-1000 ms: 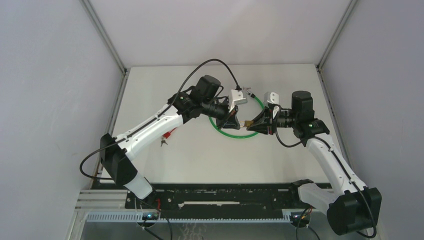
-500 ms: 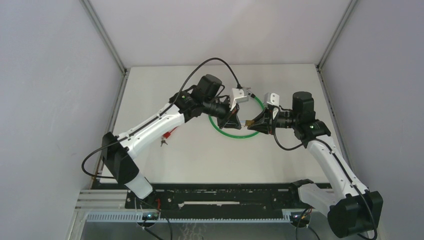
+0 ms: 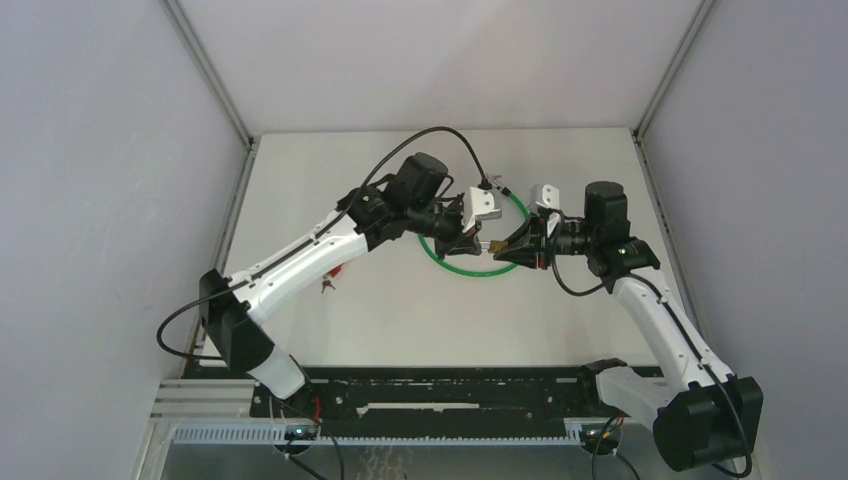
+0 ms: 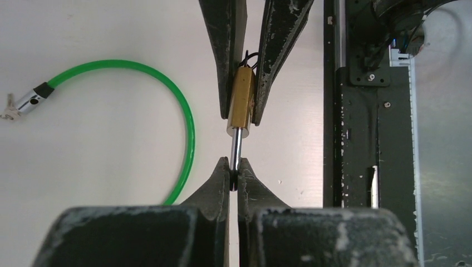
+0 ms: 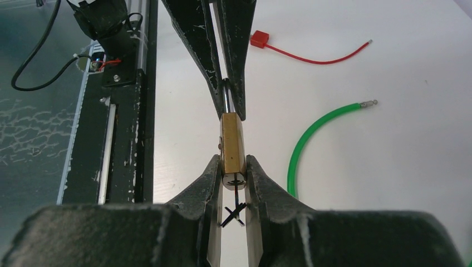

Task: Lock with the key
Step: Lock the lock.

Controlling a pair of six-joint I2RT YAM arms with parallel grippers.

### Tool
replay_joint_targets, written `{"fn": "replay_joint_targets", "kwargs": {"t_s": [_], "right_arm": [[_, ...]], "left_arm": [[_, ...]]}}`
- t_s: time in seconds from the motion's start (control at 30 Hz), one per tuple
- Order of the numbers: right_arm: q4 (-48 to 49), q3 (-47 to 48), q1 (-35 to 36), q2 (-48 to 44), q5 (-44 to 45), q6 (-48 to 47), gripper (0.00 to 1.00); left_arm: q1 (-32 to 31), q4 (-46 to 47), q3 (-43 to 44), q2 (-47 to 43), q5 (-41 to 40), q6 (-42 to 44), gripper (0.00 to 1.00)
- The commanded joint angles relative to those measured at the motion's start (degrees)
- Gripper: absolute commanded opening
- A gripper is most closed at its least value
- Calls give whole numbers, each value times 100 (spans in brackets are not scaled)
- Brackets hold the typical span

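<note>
Your right gripper (image 5: 234,167) pinches brass padlock (image 5: 232,142) by body; your left gripper (image 4: 233,171), jaws nearly together, nips its steel shackle (image 4: 236,146). Padlock hangs between both grippers, above green cable loop (image 3: 470,269) on table (image 3: 400,320).

Pale grey walls (image 3: 100,150) enclose a white table (image 3: 420,320) — a black rail (image 3: 430,385), perhaps slotted, lines its near edge.

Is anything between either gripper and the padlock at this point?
Nothing visible. Both hold the padlock: the right gripper is shut on its brass body, and the left gripper is shut on its shackle. Nothing else sits between the fingers and the lock.
</note>
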Motion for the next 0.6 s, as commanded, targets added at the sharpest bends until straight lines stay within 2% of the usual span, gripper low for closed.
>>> {"fn": "replay_joint_targets", "kwargs": {"t_s": [0.0, 0.27, 0.57], "right_arm": [[583, 169, 86, -31, -625, 253, 0], [668, 169, 172, 22, -668, 387, 0], [724, 167, 405, -79, -313, 392, 0]], "left_arm": [[-217, 260, 274, -116, -146, 437, 0], [-239, 595, 369, 57, 157, -20, 0], [-328, 1145, 329, 241, 404, -688, 0]]}}
